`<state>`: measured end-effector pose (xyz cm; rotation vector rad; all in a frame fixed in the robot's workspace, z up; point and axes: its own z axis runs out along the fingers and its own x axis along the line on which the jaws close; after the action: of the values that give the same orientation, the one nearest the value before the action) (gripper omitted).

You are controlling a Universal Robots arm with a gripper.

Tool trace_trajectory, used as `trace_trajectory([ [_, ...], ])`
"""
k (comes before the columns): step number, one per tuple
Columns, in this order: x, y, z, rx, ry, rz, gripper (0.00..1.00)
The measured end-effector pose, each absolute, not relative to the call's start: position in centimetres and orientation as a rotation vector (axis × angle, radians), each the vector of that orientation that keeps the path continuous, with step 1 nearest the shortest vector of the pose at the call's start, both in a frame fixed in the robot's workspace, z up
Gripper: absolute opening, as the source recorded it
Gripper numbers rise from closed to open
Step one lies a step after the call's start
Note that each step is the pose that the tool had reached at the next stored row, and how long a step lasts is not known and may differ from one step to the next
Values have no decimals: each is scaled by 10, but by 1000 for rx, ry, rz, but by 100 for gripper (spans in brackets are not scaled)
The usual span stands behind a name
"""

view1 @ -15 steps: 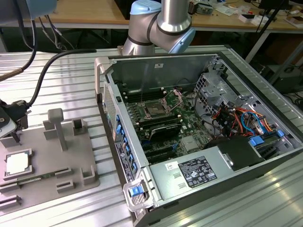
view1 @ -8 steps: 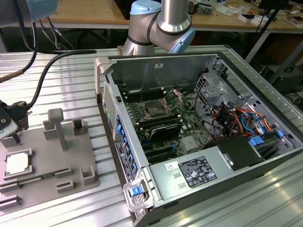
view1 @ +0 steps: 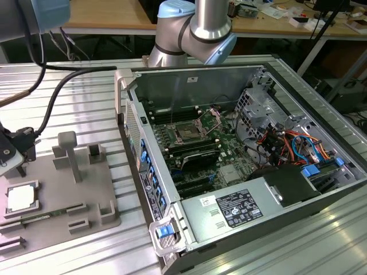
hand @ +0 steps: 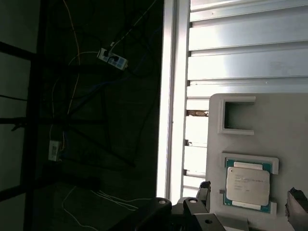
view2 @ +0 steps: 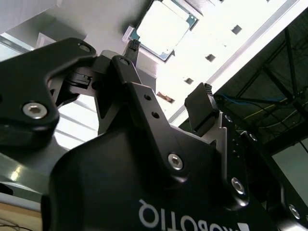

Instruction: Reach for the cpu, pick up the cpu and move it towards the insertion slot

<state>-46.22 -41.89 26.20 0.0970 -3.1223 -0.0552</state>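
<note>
Pale silvery square cpu (hand: 248, 185) sits in recess of grey plastic tray (view1: 86, 195) (edge at exterior view's left); black gripper (hand: 249, 188) jaws apart, apparently just above it.

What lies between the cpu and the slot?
In the exterior view: the tray's grey posts, a strip of ribbed table, then the case wall separate cpu from slot.

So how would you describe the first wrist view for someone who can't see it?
A small flat square chip with a silvery metal top sits in a pale grey tray, seen between the two black tips of the robot's open gripper. Beyond the tray are a ribbed metal tabletop and a dark floor with a white power strip.
</note>
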Motion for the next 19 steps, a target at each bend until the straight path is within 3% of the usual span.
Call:
trace_trajectory([
  [19, -462, -424, 251, 97, -3123, -55, 66],
])
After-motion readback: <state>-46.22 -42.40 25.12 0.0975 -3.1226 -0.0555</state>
